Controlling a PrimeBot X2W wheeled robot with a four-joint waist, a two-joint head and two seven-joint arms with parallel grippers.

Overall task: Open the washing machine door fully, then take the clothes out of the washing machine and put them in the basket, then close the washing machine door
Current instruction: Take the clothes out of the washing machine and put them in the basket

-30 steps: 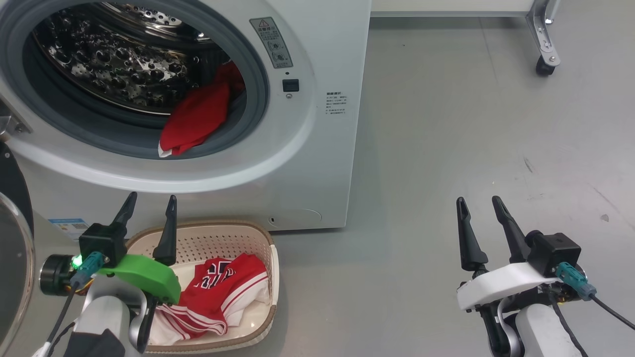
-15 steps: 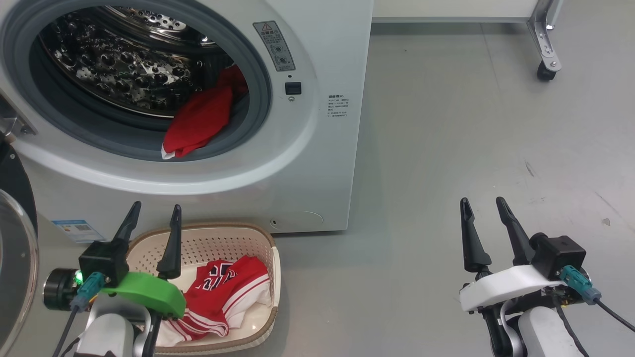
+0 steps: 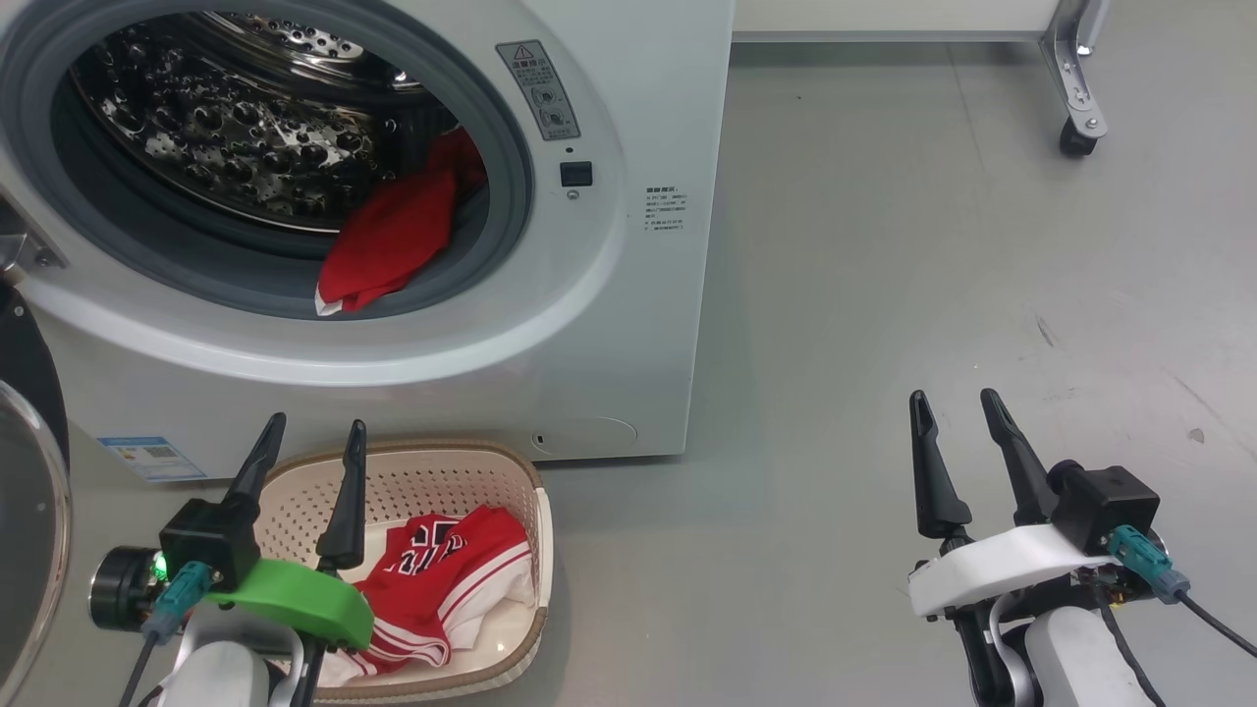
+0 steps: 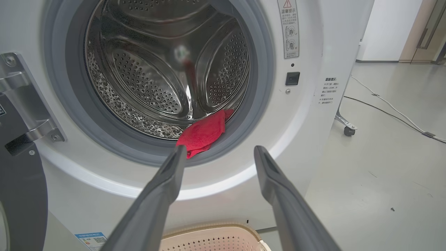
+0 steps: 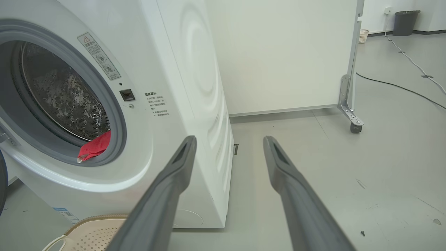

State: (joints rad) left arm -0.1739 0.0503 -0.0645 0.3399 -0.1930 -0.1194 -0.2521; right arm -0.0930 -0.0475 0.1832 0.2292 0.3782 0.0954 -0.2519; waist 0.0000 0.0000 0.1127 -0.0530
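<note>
Clothes (image 3: pixel 442 579) half unloaded, washing machine door (image 3: pixel 25 511) wide open.
At 8 o'clock the door stands swung aside; at 7 o'clock the left gripper (image 3: pixel 315 422), spread and empty, hovers at the basket (image 3: pixel 462 449), which holds a red-and-white jersey (image 3: pixel 432 589). At 11 o'clock a red garment (image 3: pixel 388 241) lies across the grey seal (image 3: pixel 513 177) of the washing machine (image 3: pixel 628 324). At 4 o'clock the right gripper (image 3: pixel 953 396), spread and empty, hovers above the floor (image 3: pixel 884 245). Remaining, I judge: that garment, then closing the door.

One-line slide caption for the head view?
Jaws open, the left gripper hovers by the basket that holds a red jersey; more red cloth lies in the open washing machine.
</note>
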